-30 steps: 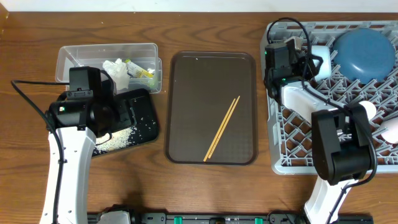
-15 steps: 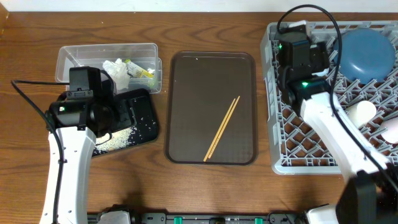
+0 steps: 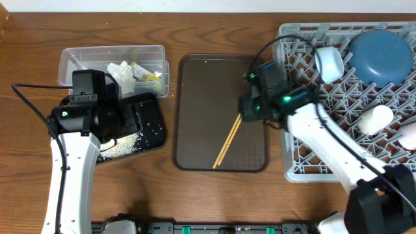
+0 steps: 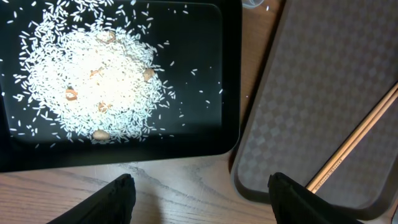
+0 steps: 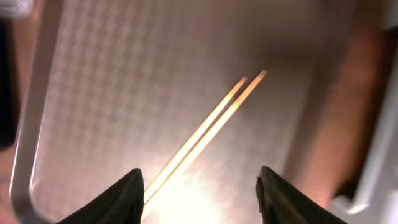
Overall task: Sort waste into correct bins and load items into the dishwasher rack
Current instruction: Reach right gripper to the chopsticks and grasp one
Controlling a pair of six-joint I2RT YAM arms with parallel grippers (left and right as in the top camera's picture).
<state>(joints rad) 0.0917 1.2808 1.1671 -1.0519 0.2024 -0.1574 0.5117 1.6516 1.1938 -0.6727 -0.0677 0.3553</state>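
- Far left, the clear tub (image 3: 78, 58) holds the crumpled tissue (image 3: 122, 70) and the yellow-green wrapper (image 3: 148, 75).
- Beside it, the black tray (image 4: 211, 124) carries a heap of rice scraps (image 4: 93, 81).
- My left gripper (image 4: 202, 199) hovers over that tray, jaws spread, nothing between them.
- In the middle, the brown serving tray (image 3: 195, 97) has the two chopsticks (image 3: 232, 134) lying side by side on a diagonal.
- My right gripper (image 5: 199, 193) hangs over the chopsticks, jaws apart, gripping nothing.
- Far right, the dishwasher rack (image 3: 299, 172) holds the dark blue plate (image 3: 380, 55) and a white cup (image 3: 329, 62).
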